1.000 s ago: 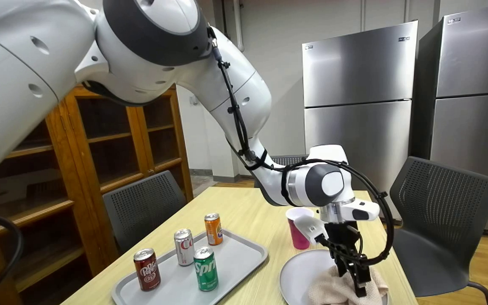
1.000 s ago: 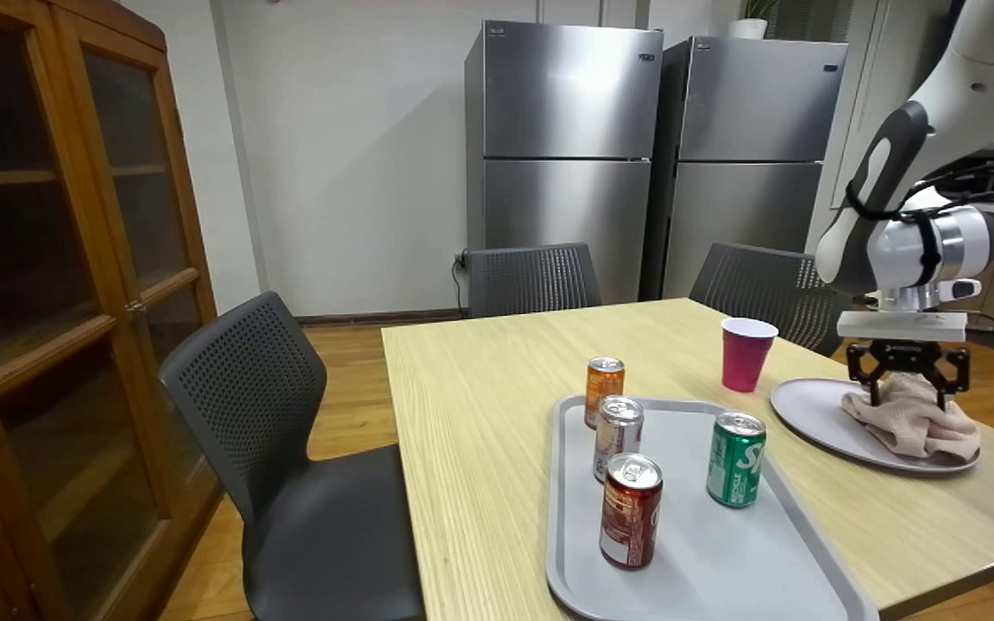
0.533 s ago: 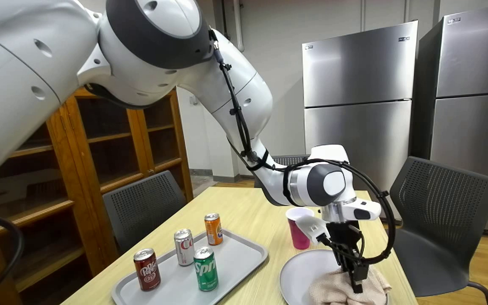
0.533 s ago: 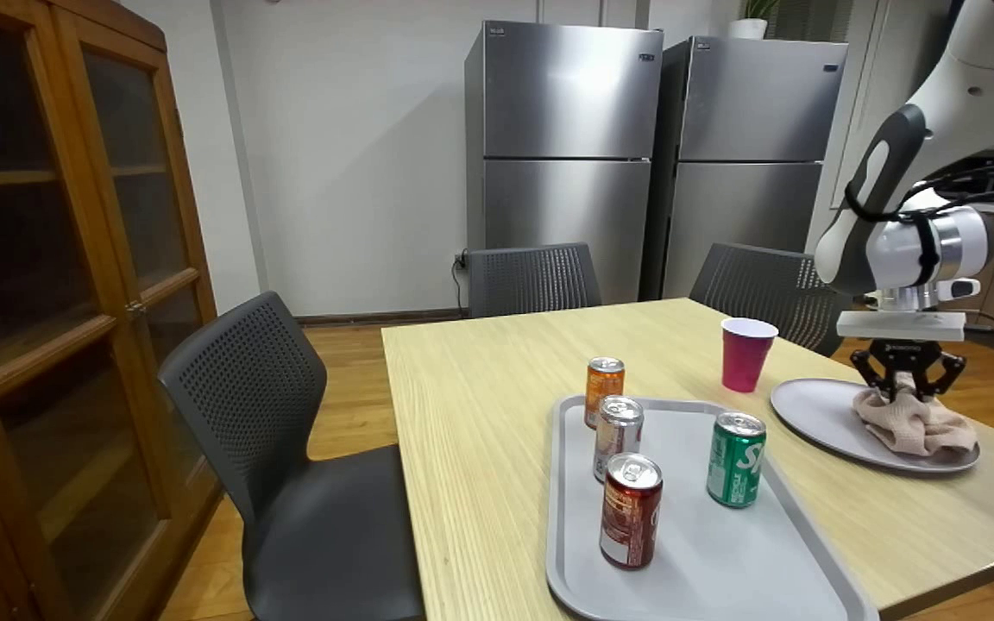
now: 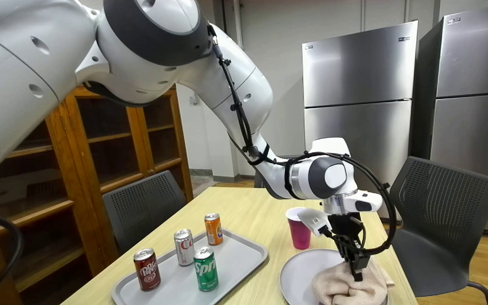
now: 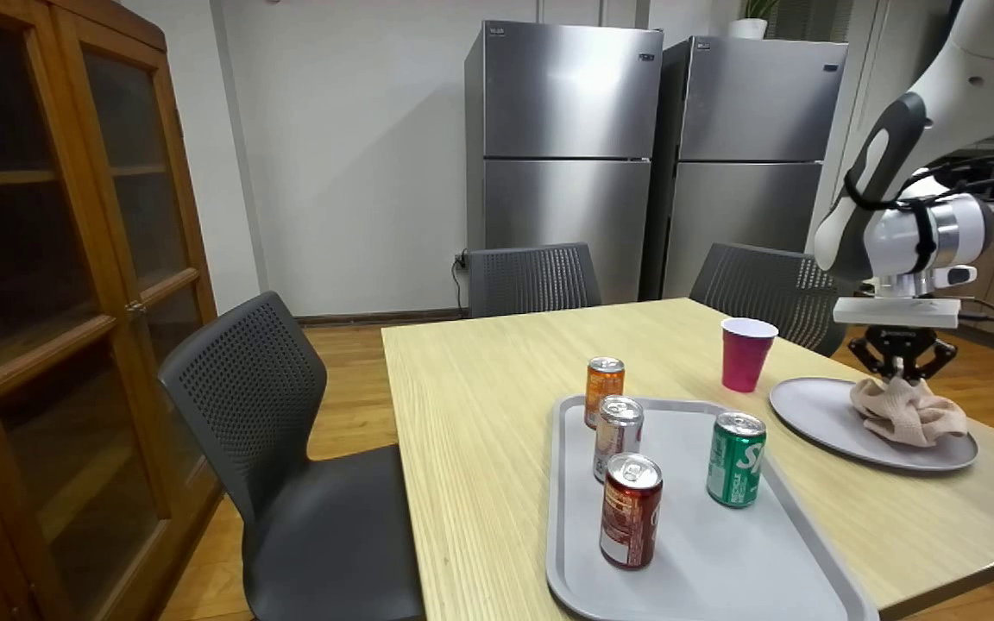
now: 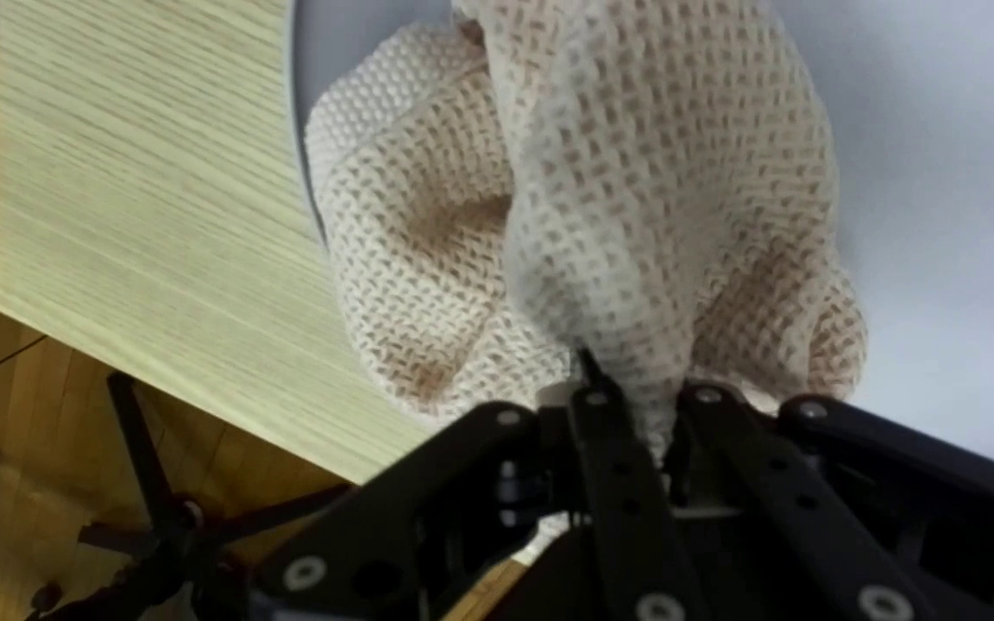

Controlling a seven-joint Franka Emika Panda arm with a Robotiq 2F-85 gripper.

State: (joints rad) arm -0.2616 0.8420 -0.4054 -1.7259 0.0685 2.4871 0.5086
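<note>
A crumpled beige waffle-weave cloth lies bunched over a round grey plate, seen in all views. My gripper is shut on a fold of this cloth, which rises in a peak between the two black fingers. In both exterior views the gripper points down from above the plate, and the cloth hangs and spreads below it. The cloth's underside still rests on the plate. The fingertips are partly hidden in the fabric.
A magenta cup stands on the wooden table close behind the plate. A grey tray holds several soda cans, among them a green can and an orange can. Dark chairs surround the table.
The gripper has gone from open around the cloth to shut on it, gathering a fold upward. Most recently it has risen slightly, drawing the cloth up. Cans, cup and tray have stayed put.
</note>
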